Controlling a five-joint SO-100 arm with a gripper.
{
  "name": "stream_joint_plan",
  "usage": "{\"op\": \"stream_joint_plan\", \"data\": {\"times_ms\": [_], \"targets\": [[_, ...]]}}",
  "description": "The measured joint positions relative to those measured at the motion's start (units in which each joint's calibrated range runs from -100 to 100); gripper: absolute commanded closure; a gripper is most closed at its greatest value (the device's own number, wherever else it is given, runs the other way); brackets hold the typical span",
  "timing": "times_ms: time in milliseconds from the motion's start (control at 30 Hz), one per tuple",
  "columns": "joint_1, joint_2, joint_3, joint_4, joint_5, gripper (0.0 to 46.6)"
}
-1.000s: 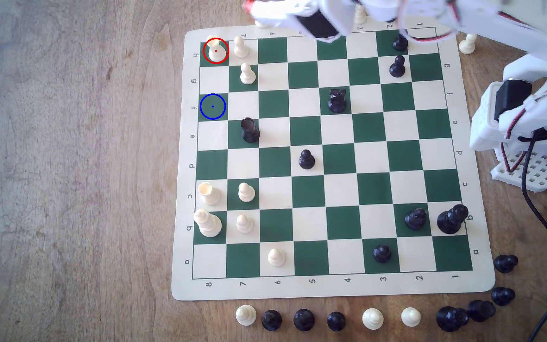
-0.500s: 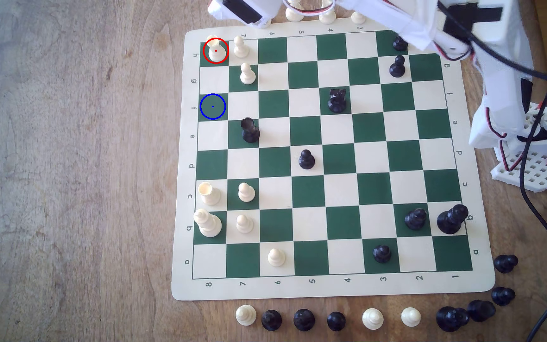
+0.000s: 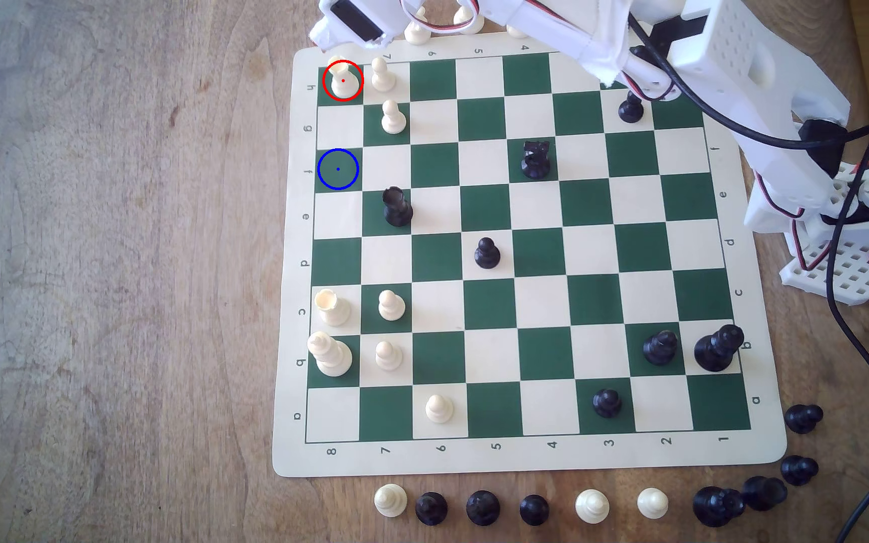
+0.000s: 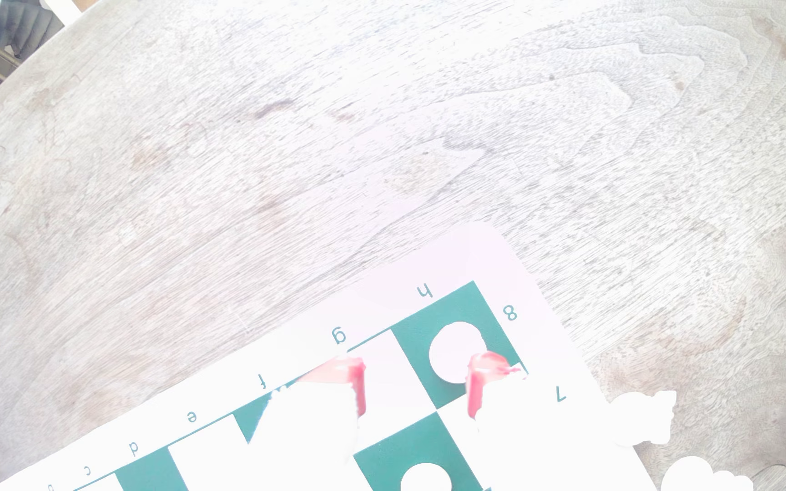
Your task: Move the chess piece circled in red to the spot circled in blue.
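Arm reaching over the far edge of the chessboard [image 3: 286,261], gripper [image 4: 417,377] spread above the corner rook

The white rook [image 3: 342,83], ringed in red, stands upright on the dark green corner square at h8, at the exterior view's upper left, with a cream pawn [image 3: 383,75] just beside it on h7. In the wrist view the rook [image 4: 452,349] shows as a washed-out white disc on that square, and the two red-tipped fingers [image 4: 353,377] stand apart with nothing between them, one tip overlapping the rook's edge in the picture; whether it touches cannot be told. The blue-ringed square [image 3: 338,168] at f8 lies bare, two squares along the same board edge from the rook
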Motion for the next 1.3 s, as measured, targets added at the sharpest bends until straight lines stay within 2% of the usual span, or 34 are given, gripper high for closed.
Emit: {"op": "stream_joint_plan", "data": {"times_ms": [333, 700, 1300], "targets": [[0.52, 6.20, -2.08, -2.87, 0.00, 33.6], [1.99, 10.22, -3.98, -6.06, 0.00, 29.9], [1.55, 15.25, -4.07, -10.60, 0.00, 31.1]]}}
